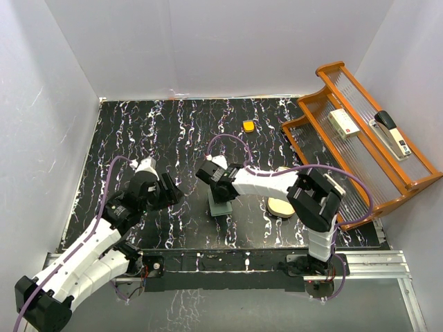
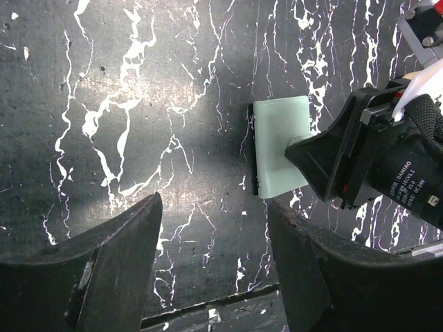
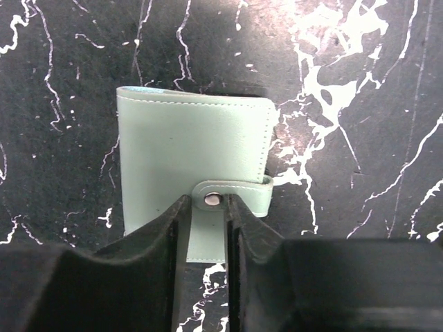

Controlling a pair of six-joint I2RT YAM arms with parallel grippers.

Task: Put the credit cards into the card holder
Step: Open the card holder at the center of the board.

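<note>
1. The card holder [image 3: 194, 152] lies folded and snapped shut on the marbled table [image 3: 360, 83], between the arms;
2. the right gripper [image 3: 206, 202] straddles its snap tab [image 3: 239, 190], fingers nearly together, probably to unfasten it; whether it actually pinches, I cannot tell;
3. the left gripper [image 2: 213, 207] hovers beside, jaws wide apart, likely ready to steady it.

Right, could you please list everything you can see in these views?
card holder: one, sage green, folded, mid-table.
oval dish: one, tan, right of the card holder.
small block: one, orange, far centre.
rack: one, orange, far right corner.
box: one, cream, in the rack.
stapler: one, black and white, in the rack.
table: one, black marbled, underneath everything.
left tool: one, black, open, left of the card holder.
right tool: one, black, over the card holder.
</note>
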